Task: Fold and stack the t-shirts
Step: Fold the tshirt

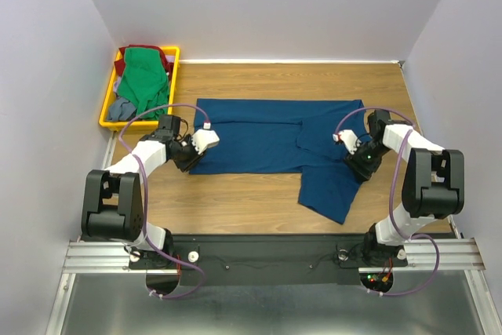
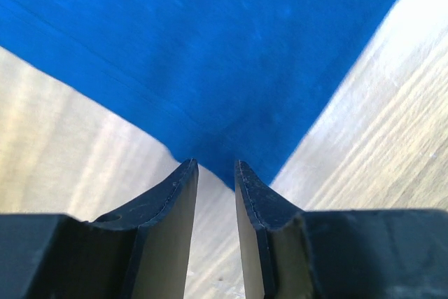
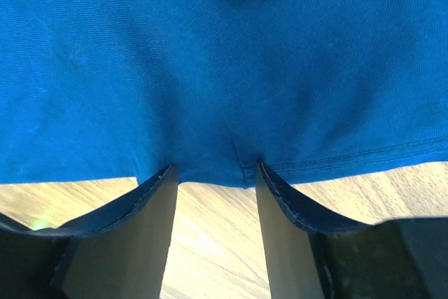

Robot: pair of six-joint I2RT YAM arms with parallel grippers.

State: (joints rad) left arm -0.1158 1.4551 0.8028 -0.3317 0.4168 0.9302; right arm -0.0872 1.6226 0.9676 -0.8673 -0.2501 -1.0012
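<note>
The dark navy-blue t-shirt (image 1: 259, 135) lies flat across the wooden table, one part hanging toward the front right. My left gripper (image 1: 205, 140) sits at its left edge. In the left wrist view the shirt's corner (image 2: 210, 47) ends just past my left gripper (image 2: 215, 166), whose jaws stand narrowly open over bare wood. My right gripper (image 1: 345, 140) is low at the shirt's right side. In the right wrist view the hem (image 3: 210, 68) meets the tips of that gripper (image 3: 215, 167), which is part open and closing with the hem between its fingertips.
A yellow tray (image 1: 106, 107) at the back left holds a bright green shirt (image 1: 143, 80), a dark red one (image 1: 145, 50) and a grey-blue one (image 1: 119, 107). Walls close in the table on the left, back and right.
</note>
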